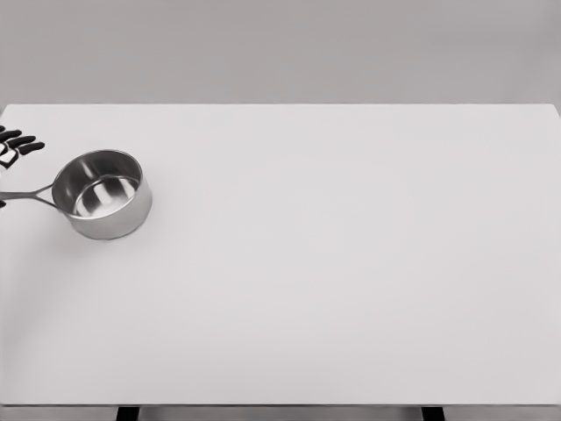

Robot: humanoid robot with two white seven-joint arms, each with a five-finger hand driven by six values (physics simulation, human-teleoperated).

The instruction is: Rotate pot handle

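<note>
A small steel saucepan (103, 194) stands upright on the white table (333, 263) at the far left. Its thin metal handle (28, 195) points left toward the picture's edge. My left hand (16, 147) shows only partly at the left edge, just above the handle's end. Its black-tipped fingers (26, 146) are spread and extend to the right, holding nothing that I can see. A dark fingertip also shows at the edge just below the handle. Most of the hand is cut off by the frame. The right arm is out of view.
The table's far edge runs along the top of the picture and its near edge along the bottom. Nothing else stands on it.
</note>
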